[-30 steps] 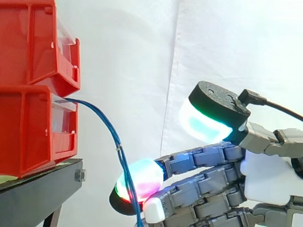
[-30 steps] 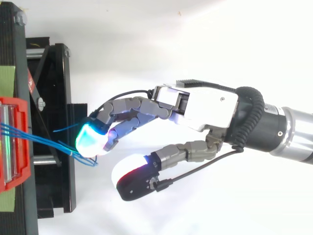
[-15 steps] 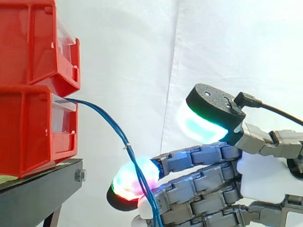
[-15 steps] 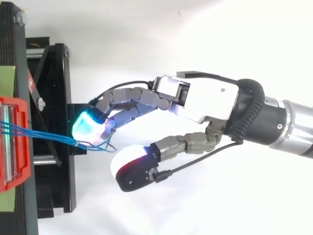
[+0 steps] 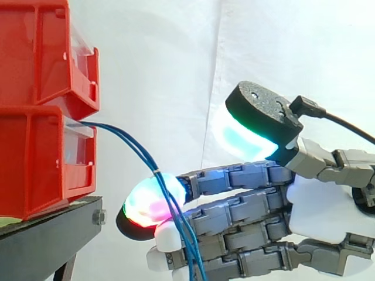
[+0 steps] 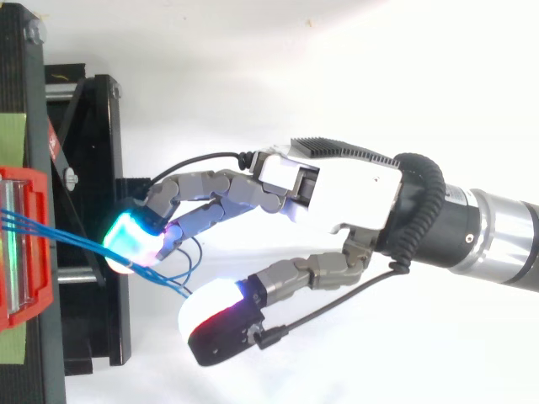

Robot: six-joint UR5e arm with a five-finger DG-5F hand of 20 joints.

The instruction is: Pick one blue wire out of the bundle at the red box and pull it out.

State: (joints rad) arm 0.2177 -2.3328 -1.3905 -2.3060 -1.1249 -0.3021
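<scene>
White curtain [image 5: 158, 82] backs blue wires [image 5: 155, 170] crossing the hand [image 5: 322, 208], ends cut off.

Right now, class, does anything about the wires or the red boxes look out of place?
Nothing is damaged or spilled. One oddity: several blue wires, not one, hang from the lower red box and lie together across the fingers of the hand.
</scene>
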